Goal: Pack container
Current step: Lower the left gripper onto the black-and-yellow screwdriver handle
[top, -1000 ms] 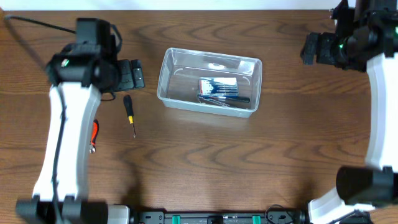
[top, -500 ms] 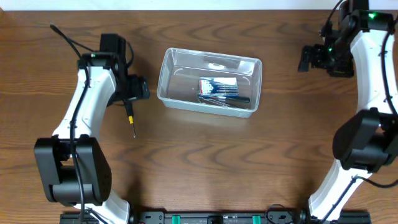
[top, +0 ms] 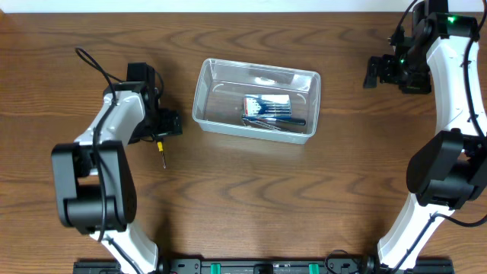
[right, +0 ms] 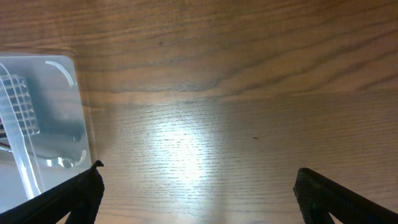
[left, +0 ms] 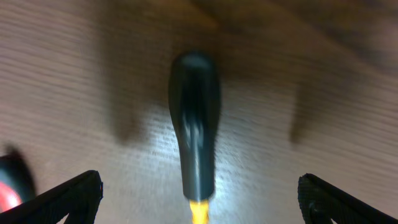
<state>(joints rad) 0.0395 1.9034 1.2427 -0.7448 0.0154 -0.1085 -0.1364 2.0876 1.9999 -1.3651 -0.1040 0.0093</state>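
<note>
1. Two pincers are in view, both spread wide. In the left wrist view, the left pincer (left: 199, 200) has its fingertips (left: 73, 194) at the lower corners of the frame. A screwdriver (left: 194, 130) with a black handle lies between them, and neither fingertip touches it. It grips nothing.
2. At the lower left edge of that view sits a red-and-black thing (left: 7, 190), too blurred to name.
3. The right pincer (right: 199, 200) is equally wide, with only bare wood between its tips.
4. From overhead, the left pincer (top: 166, 123) is at mid-left, over the screwdriver (top: 161, 151), whose shaft points toward the bottom of the frame. The left arm bends up from the lower left, and a black cable (top: 91, 62) loops off it.
5. The right pincer (top: 372, 72) hangs in the upper right. Its arm rises along the right edge and bends left.
6. The container (top: 259, 68) stands at upper centre, between the two pincers and nearer the left one. A striped packet (top: 268, 104) and a dark tool (top: 283, 120) lie inside. Its rounded corner (right: 69, 106) shows at the left of the right wrist view.
7. The worktop (top: 304, 198) is dark, grained wood, and a pale strip runs along the top edge. Open wood fills the lower half and the gap between the container and the right pincer.
</note>
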